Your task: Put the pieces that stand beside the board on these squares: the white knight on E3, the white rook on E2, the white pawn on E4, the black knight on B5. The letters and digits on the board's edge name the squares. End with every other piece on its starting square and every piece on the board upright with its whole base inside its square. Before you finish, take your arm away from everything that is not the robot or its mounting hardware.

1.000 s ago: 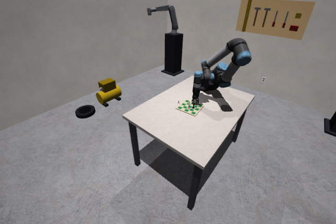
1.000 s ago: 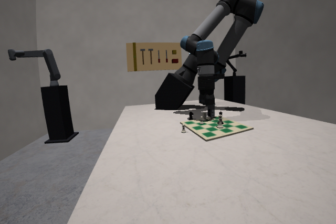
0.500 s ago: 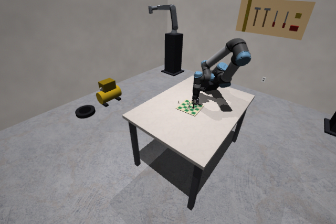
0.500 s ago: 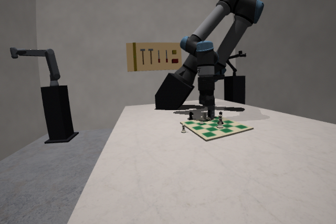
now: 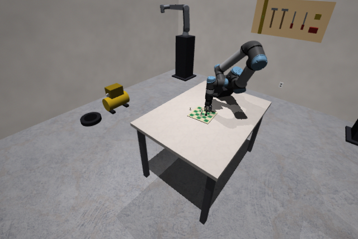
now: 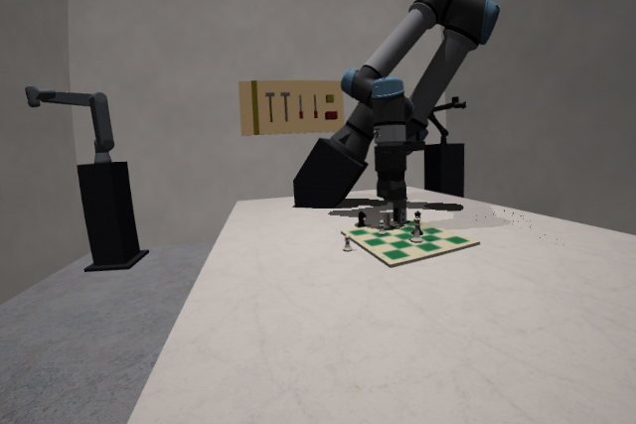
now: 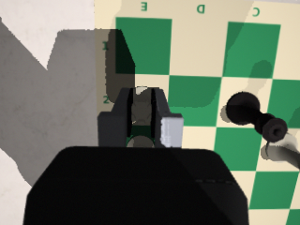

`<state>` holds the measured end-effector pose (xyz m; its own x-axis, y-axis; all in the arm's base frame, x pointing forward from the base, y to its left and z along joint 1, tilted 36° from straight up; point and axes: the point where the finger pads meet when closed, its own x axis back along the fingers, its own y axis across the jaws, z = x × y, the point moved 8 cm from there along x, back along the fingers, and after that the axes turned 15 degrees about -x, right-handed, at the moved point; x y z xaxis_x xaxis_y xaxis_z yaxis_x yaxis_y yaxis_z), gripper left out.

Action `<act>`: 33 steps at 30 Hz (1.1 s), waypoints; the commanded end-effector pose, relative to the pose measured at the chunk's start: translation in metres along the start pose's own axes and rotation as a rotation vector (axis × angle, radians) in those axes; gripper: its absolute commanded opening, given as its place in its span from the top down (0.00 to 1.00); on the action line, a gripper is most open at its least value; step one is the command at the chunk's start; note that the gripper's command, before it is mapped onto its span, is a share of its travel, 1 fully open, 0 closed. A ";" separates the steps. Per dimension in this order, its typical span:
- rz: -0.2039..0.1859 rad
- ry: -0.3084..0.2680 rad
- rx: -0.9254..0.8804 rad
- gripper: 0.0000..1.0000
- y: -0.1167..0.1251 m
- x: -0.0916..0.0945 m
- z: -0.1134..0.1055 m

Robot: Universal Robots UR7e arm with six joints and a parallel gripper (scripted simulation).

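Observation:
The green and cream chessboard (image 5: pixel 202 114) lies on the table; it also shows in the exterior view (image 6: pixel 410 242). My gripper (image 7: pixel 142 103) is shut on a pale piece, the white rook (image 7: pixel 140 112), low over square E2 at the board's edge. The gripper also shows in the exterior view (image 6: pixel 399 216). A white pawn (image 6: pixel 347 243) stands on the table beside the board. A dark piece, the black knight (image 6: pixel 361 217), stands off the board behind it. A small white piece (image 6: pixel 382 226) stands on the board close to the gripper. A tall black piece (image 7: pixel 244 110) stands a few squares away, beside a white one (image 6: pixel 415 235).
The arm's base and its shadow fill the table behind the board. A second arm on a black pedestal (image 6: pixel 104 204) stands off the table at the left. A tool board (image 6: pixel 290 107) hangs on the back wall.

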<state>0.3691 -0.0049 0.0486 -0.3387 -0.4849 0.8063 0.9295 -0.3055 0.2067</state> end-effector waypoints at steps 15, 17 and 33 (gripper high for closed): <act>-0.001 0.000 0.000 1.00 0.000 0.000 0.000; -0.001 0.000 0.000 1.00 0.000 0.000 0.000; -0.001 0.000 0.000 0.27 0.000 0.000 0.000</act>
<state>0.3691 -0.0049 0.0486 -0.3387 -0.4849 0.8063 0.9295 -0.3055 0.2067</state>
